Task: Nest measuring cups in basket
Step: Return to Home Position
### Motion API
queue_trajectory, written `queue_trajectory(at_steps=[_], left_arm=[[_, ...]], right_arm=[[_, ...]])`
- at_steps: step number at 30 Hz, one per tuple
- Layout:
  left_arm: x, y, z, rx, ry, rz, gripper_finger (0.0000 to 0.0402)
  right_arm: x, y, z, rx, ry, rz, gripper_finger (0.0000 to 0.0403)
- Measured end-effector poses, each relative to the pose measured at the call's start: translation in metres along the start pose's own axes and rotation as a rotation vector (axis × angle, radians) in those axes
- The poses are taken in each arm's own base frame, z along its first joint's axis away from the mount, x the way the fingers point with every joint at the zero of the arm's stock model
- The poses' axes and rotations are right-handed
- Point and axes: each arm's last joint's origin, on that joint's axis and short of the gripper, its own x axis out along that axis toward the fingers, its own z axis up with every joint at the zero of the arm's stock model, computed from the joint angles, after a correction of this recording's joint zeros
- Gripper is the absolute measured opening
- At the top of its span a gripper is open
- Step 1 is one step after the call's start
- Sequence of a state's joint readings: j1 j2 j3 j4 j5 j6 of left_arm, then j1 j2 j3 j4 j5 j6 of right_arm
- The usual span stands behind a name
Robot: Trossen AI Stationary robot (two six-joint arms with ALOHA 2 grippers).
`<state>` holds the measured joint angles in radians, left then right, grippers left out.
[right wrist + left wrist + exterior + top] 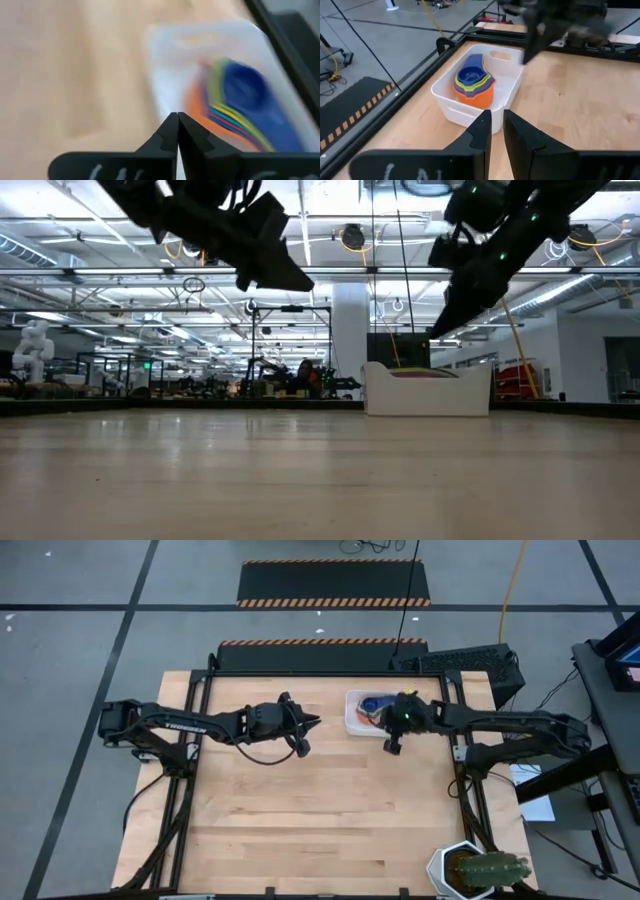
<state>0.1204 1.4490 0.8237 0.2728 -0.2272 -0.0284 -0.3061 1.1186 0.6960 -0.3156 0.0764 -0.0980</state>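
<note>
The measuring cups (472,82) sit nested in one stack inside the white basket (455,107), blue on top and orange outermost. The basket (352,720) rests on its base at the table's far edge, right of centre. My left gripper (314,723) hovers left of the basket and points at it. Its fingers (496,120) stand a narrow gap apart with nothing between them. My right gripper (392,747) hangs shut above the basket's near right corner, clear of the cups (240,100). In the low view both grippers (295,280) (440,330) float well above the tabletop.
A white pot with a cactus (478,872) stands at the table's near right corner. A black frame (205,690) runs along the table's edges. Bare wood (320,810) fills the middle and near part of the table.
</note>
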Motion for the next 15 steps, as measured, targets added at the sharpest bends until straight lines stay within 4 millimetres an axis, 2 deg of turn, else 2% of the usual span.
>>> queue_trajectory(at_steps=[7,10,15], left_arm=[[-0.009,0.0,-0.036,-0.023,-0.054,-0.013,0.0051],[-0.017,-0.001,-0.043,-0.045,-0.078,-0.025,0.0051],[-0.033,-0.007,-0.048,-0.064,-0.118,-0.058,0.0051]], right_arm=[[-0.02,0.038,0.006,-0.091,-0.104,0.161,0.0],[-0.023,0.05,0.005,-0.125,-0.164,0.206,0.0],[-0.021,0.062,-0.007,-0.154,-0.245,0.26,0.0]])
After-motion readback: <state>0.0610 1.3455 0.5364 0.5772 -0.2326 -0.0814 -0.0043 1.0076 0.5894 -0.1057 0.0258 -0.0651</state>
